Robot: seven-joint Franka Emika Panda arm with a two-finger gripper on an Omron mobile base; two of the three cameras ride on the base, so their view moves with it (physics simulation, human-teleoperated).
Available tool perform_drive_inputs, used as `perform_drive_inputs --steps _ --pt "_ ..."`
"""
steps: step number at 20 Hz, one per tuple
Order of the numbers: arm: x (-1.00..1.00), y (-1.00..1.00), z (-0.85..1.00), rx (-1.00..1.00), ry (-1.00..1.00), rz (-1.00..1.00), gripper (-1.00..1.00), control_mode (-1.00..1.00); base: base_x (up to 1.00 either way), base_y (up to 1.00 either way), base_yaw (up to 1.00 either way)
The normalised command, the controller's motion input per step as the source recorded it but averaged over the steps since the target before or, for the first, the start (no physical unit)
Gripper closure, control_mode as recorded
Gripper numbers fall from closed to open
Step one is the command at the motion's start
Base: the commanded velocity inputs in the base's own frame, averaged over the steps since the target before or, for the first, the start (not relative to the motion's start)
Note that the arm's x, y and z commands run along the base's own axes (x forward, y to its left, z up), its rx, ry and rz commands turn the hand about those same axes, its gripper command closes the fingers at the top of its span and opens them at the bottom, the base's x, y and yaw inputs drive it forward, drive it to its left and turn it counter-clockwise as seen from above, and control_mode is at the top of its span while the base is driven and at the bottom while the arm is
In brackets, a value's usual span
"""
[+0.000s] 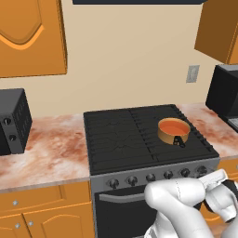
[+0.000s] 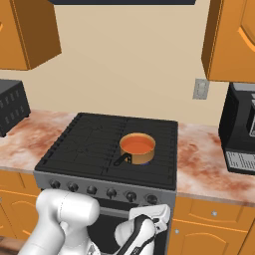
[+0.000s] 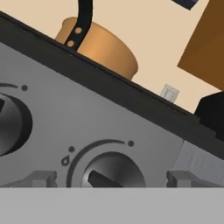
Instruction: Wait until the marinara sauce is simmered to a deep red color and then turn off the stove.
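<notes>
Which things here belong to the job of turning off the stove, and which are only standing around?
Job: sauce, saucepan, stove, knob, open gripper.
Around: toaster oven, coffee machine, wall outlet, counter, cabinets.

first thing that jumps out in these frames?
The small tan saucepan of orange marinara sauce draws the eye, sitting alone on the right side of the black stove. Next comes the open gripper, held close to the stove's grey front panel with a black knob between its fingertips. The white arm crowds the foreground in front of the oven door.
</notes>
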Motion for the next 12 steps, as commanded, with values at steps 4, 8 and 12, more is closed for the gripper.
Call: perform_drive_inputs --steps 4,8,12 --pt "0.07 0.0 -0.09 -0.08 0.0 0.0 -1.0 -1.0 0.0 0.0 0.0" --pt "0.12 0.0 0.0 -0.03 0.0 0.0 -1.0 -1.0 0.0 0.0 0.0" --pt "0.09 0.0 0.0 0.0 0.0 0.0 -1.0 -1.0 0.0 0.0 0.0"
